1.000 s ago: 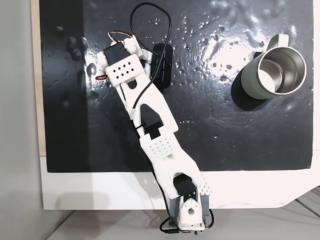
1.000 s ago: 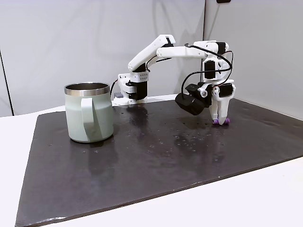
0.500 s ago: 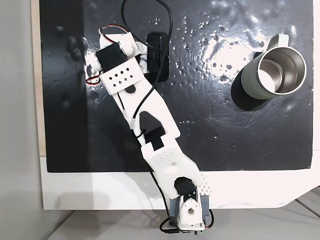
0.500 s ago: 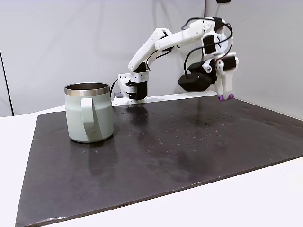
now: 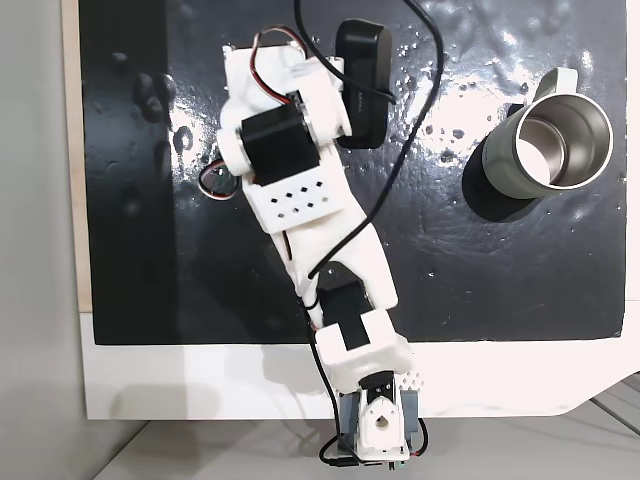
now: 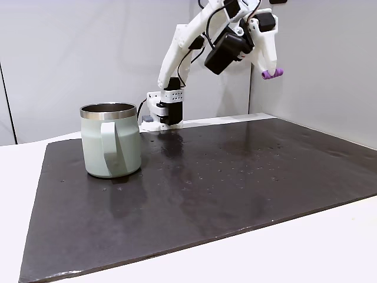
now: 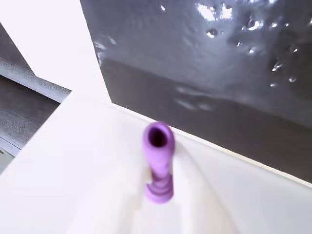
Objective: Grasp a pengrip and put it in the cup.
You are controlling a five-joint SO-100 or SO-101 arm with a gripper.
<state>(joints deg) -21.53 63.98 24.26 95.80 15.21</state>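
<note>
**Pengrip aloft in the claw, cup waiting across the mat**

I've got the counter [image 6: 330, 247] in white, and the dark mat [image 6: 224, 183] spread over most of it. The arm [image 5: 320, 220] reaches up from its base at the near edge in a fixed view, leaning across the mat. The cup [image 6: 111, 140] stands upright on the mat, handle toward the side camera, well apart from the arm; from above I look straight into its steel inside [image 5: 548, 146]. High over the mat, the claw [image 6: 269, 72] is pinched onto the pengrip [image 6: 272, 73], the purple tube poking out sideways at the tips. The wrist view shows that pengrip [image 7: 159, 158] blurred, open end toward me.
</note>
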